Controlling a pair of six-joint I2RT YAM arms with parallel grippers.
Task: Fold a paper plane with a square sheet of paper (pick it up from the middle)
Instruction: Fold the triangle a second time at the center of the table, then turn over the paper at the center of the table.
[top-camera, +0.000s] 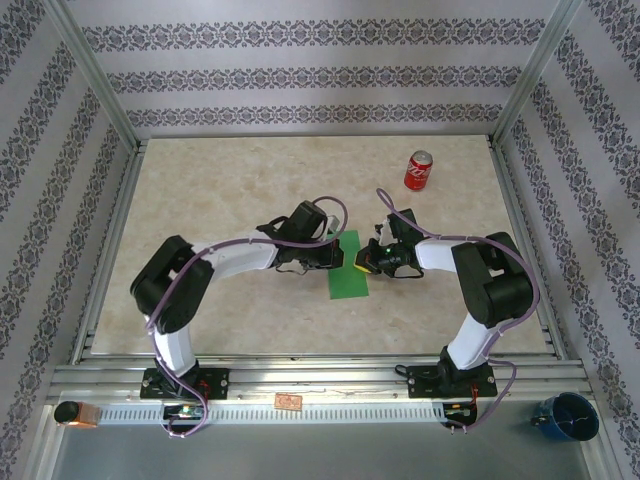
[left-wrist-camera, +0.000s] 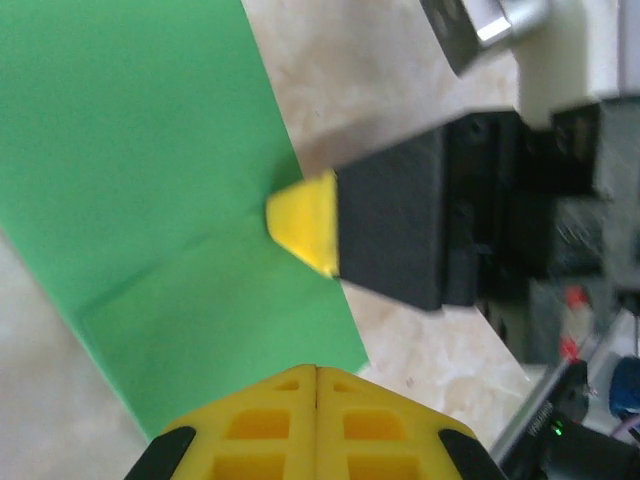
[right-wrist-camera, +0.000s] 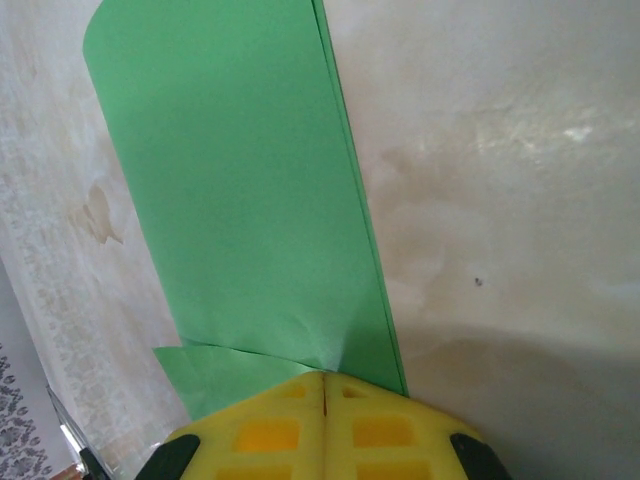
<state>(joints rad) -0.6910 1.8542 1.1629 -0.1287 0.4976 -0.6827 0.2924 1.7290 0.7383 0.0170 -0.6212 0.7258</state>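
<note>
we see the left claw and right claw, each with fingers together, the right one's tips on the folded green paper.

I see the sheet of paper lying near the middle of the table. The left gripper is at its left edge and the right gripper at its right edge. The soda can stands behind them, toward the far right corner.
</note>
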